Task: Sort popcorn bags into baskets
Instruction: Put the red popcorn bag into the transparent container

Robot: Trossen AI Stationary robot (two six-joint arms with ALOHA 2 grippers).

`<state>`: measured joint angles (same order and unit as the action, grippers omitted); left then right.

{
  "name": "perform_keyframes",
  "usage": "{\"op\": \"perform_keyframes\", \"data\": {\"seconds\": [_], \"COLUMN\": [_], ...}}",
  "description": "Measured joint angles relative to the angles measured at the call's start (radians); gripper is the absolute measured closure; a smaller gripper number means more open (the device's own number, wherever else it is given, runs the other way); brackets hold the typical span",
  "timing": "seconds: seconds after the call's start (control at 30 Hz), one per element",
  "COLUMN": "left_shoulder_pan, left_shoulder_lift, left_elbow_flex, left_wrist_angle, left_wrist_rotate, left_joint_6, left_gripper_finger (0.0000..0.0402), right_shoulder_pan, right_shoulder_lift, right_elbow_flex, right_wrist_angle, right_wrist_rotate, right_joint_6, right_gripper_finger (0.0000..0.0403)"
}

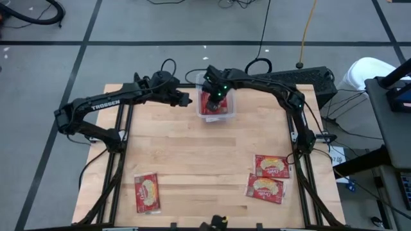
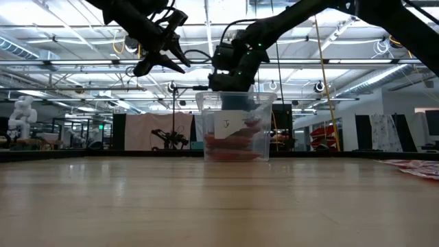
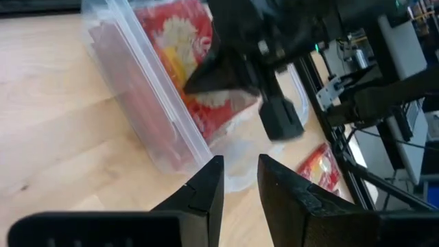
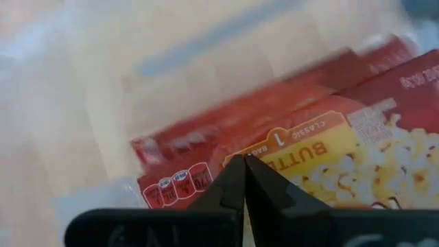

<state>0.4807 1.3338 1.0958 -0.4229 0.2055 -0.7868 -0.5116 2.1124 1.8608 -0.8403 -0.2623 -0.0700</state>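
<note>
Three popcorn bags (image 1: 147, 193) loose on the table (image 1: 205, 154), right tool (image 1: 216, 96) pinched shut (empty) over the basket (image 1: 231, 110), left tool (image 1: 190, 101) narrowly open just left.

3 loose popcorn bags (image 1: 147, 192), 1 tub (image 1: 232, 112)

My right gripper (image 1: 217, 96) hangs low at the far middle of the table, fingers pinched fully together with nothing between them. My left gripper (image 1: 187, 100) hovers just beside it, raised higher, fingers (image 3: 206, 189) a narrow gap apart, empty. Both arms reach in from their sides.
</note>
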Motion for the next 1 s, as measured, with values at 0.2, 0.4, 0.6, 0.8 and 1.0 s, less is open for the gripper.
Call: {"op": "perform_keyframes", "data": {"seconds": [0.2, 0.4, 0.6, 0.8, 1.0], "left_shoulder_pan": [-0.007, -0.003, -0.005, -0.008, -0.020], "left_shoulder_lift": [0.000, 0.000, 0.000, -0.012, -0.011], "left_elbow_flex": [0.000, 0.000, 0.000, 0.000, 0.000], "left_wrist_angle": [0.007, 0.008, 0.008, -0.003, -0.018], "left_wrist_rotate": [-0.031, -0.034, -0.034, -0.029, 0.042], "left_joint_6": [-0.001, -0.001, 0.003, 0.046, 0.105], "left_gripper_finger": [0.0309, 0.0309, 0.0309, 0.0309, 0.0309], "right_shoulder_pan": [0.045, 0.063, 0.062, 0.061, 0.078], "right_shoulder_lift": [0.000, -0.025, -0.105, -0.184, -0.266], "right_elbow_flex": [-0.010, -0.012, -0.012, -0.012, -0.012], "right_wrist_angle": [0.110, 0.145, 0.215, 0.158, -0.020], "right_wrist_rotate": [0.002, 0.050, 0.055, 0.053, 0.050], "right_joint_6": [0.003, 0.009, 0.006, 0.011, 0.125], "right_gripper_finger": [0.0402, 0.0402, 0.0403, 0.0403, 0.0403]}}
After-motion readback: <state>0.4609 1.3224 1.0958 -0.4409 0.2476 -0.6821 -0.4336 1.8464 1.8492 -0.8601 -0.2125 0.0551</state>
